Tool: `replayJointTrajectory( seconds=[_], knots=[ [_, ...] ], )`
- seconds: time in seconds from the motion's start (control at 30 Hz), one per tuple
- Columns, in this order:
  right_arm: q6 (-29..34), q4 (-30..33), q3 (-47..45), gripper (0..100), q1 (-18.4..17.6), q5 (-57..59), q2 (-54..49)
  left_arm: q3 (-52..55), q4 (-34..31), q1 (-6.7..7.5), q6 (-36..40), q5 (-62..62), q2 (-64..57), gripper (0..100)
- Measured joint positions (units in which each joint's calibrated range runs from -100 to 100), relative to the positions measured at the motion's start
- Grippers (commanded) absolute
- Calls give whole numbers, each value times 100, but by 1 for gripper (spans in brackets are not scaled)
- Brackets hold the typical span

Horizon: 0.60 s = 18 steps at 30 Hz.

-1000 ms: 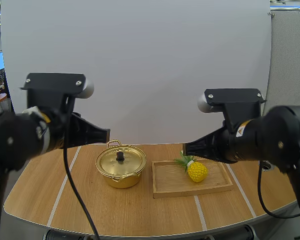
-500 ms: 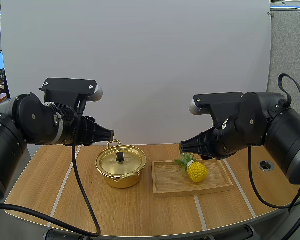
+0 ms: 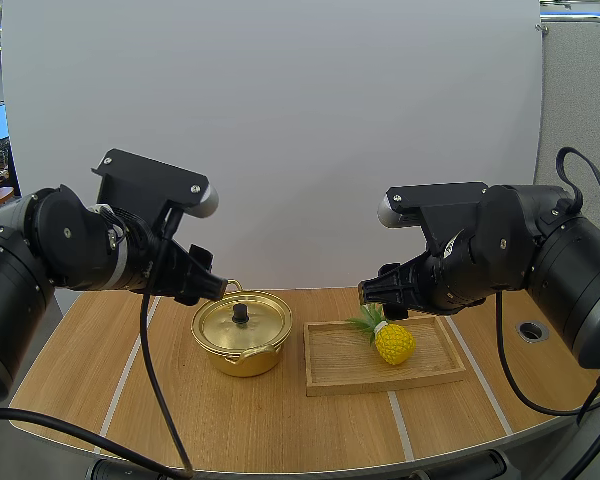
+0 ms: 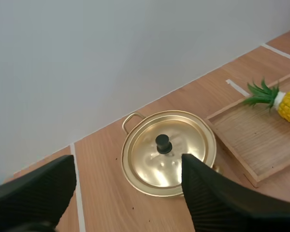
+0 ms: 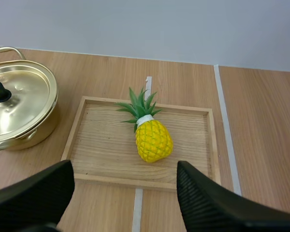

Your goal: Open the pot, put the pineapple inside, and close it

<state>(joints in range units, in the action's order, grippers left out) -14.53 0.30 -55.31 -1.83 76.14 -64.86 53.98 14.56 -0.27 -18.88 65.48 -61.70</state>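
The gold pot (image 3: 241, 338) stands on the table (image 3: 180, 420) with its lid (image 4: 183, 159) seated and the black knob (image 4: 163, 143) upright at the centre. Just beside it the pineapple (image 3: 393, 342) lies on its side in the wooden tray (image 3: 380, 384), crown turned toward the pot.

The left gripper (image 3: 208, 286) hovers up to the left of the pot with its fingers (image 4: 208, 203) spread wide and empty, and the knob sits between them in the left wrist view. The right gripper (image 3: 372, 292) hangs over the tray, likewise released and holding nothing.

The step in hand looks like the reach for the lid. It will probably go best if the left gripper comes over the pot, then straight down with the knob centred. It should pinch under the knob's cap, then lift vertically so the light pot is not dragged. The lid is best parked on bare table away from the tray. Meanwhile the right gripper should stay clear. Later it should take the pineapple across its yellow body, not its leaves.
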Motion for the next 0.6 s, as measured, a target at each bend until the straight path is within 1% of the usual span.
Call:
replayJointTrajectory(
  seconds=[0.07,0.17,0.2,0.23,0.3,0.5,0.6],
  knots=[
    [0,0,0,100,0,0,0,0,126,0,-129,0,34,100],
    [0,0,0,100,0,0,0,0,525,0,-638,-15,235,100],
    [0,0,0,100,0,0,0,0,720,0,-927,-15,476,100],
    [0,0,0,100,0,0,0,0,762,0,-990,-15,565,100],
    [0,0,0,100,0,0,0,-150,859,0,-1203,-32,1291,100],
    [0,0,0,100,0,0,0,-563,881,0,-1275,-65,2282,100],
    [0,0,0,100,0,0,0,-753,895,0,-1279,-85,2588,100]
  ],
)
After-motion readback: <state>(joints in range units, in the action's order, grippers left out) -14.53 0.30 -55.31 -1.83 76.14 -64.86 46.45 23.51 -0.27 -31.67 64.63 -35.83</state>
